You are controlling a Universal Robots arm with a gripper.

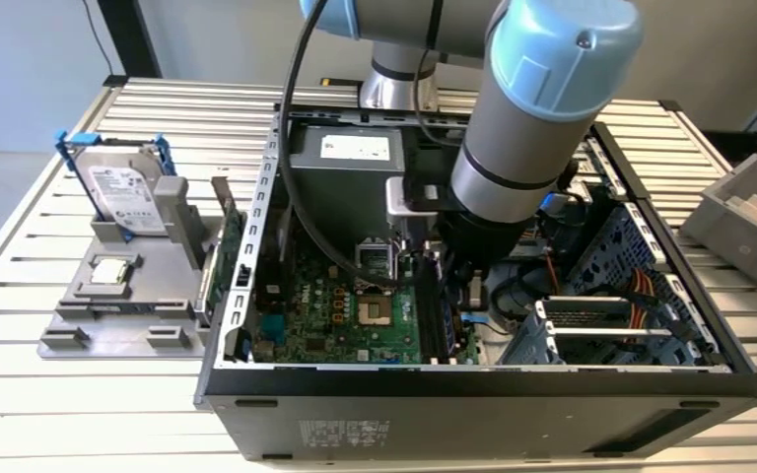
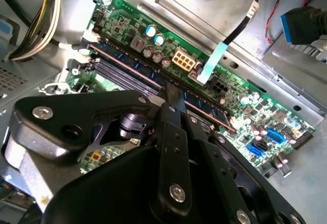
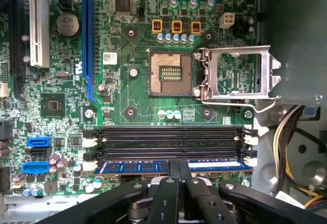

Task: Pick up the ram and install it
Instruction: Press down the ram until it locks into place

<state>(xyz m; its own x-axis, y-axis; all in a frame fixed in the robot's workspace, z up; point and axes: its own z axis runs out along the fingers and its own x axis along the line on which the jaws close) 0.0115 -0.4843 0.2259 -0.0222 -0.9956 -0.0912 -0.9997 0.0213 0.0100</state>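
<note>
The ram point(image 3: 214, 166) is a thin blue stick standing in the outermost of the long memory slots on the green motherboard point(image 3: 127, 101). In the second wrist view the ram point(image 2: 127, 60) runs along the slot with its top edge showing. My gripper point(image 3: 178, 164) is down inside the open computer case point(image 1: 484, 379), and its two black fingers point(image 3: 171, 175) are pressed together at the middle of the stick. The second wrist view has the gripper point(image 2: 171, 88) pinched on the ram's top edge. In the exterior view the gripper point(image 1: 464, 288) hangs over the board's slot side.
Black empty memory slots point(image 3: 163, 137) lie beside the ram. An open CPU socket point(image 3: 170, 73) with a raised metal frame point(image 3: 240, 73) is nearby. Cable bundles point(image 3: 286, 132) hang by the case wall. Outside the case, a hard drive point(image 1: 126, 197) and a green card point(image 1: 228, 261) stand on a grey holder.
</note>
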